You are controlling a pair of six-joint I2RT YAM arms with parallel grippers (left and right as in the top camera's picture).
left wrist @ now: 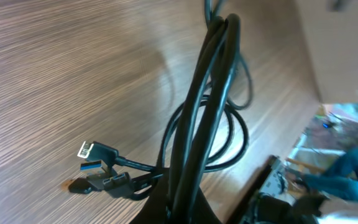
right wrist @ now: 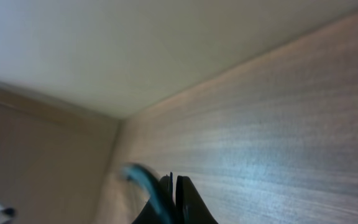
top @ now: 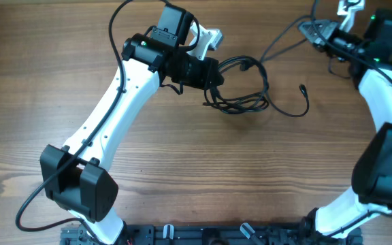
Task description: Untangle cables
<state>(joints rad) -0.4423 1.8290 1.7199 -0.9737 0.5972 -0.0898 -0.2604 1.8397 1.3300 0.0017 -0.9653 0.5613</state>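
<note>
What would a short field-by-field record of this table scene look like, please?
surface: wooden table
cables: black tangle near the middle, with two strands running off to the right gripper
left gripper: shut on the cables
right gripper: shut, apparently on those strands
loose end: small plug lying free between the tangle and the right arm

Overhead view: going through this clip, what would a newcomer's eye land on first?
First, the black tangle of cables at the top centre of the wooden table, with the left claw shut on its left edge. Next, two strands stretch from that tangle up to the right claw, which is shut near the far right corner. A loose plug end curls free to the tangle's right.
</note>
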